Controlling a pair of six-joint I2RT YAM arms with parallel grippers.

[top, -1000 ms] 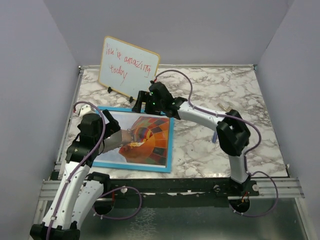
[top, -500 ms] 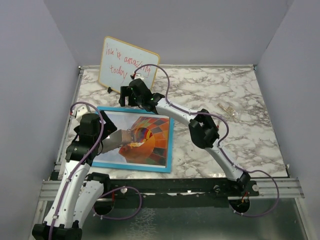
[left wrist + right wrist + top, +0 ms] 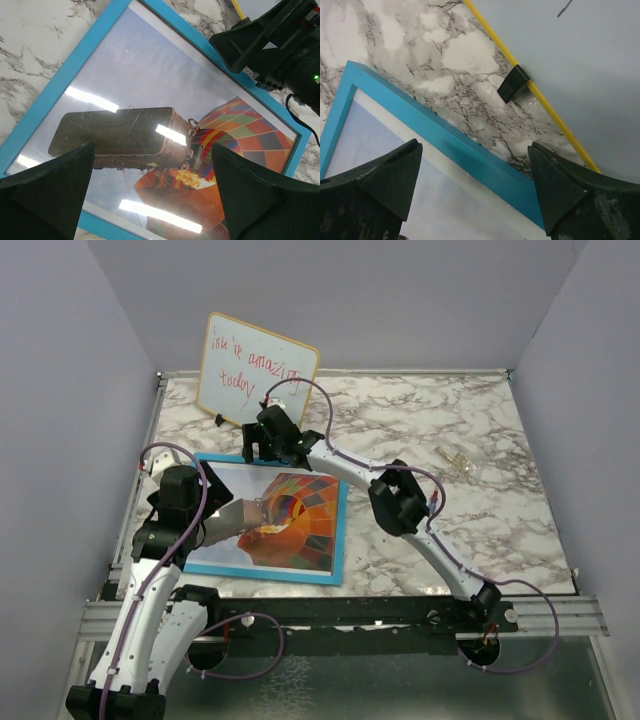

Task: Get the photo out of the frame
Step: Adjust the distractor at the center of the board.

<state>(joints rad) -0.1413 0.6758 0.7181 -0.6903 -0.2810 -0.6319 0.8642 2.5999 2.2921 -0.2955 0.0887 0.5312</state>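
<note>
- Your left tool (image 3: 152, 150) hangs over the left half of the picture. Its fingers stand wide apart with nothing between them. The tips are well above the surface.
- The frame (image 3: 262, 573) lies flat and face up on the near-left part of the worktop (image 3: 450, 420). Its bright blue rim shows in the top view, with the left side mostly hidden by your left arm.
- The photo (image 3: 300, 520) sits inside the frame, under a shiny front that throws back bright streaks of light. You see pale sky on the left, the wicker basket in the middle and the striped balloon towards the right.
- In your left wrist view the two fingers straddle the basket and the flame below it.
- Your right tool (image 3: 475, 146) is over the far rim of the frame, near its far-left corner. Its fingers stand well apart and hold nothing. The blue rim runs across the gap between them in the wrist view.
- The right arm reaches across from the near-right base, passing beyond the right end of the frame.
- Just beyond the right tool stands the whiteboard (image 3: 255, 370) with red handwriting, tilted, on small black feet (image 3: 512, 82). It stands apart from the frame, with a strip of marble between them.
- Far to the right a small pale item (image 3: 458, 462) lies on the marble, too small to identify.
</note>
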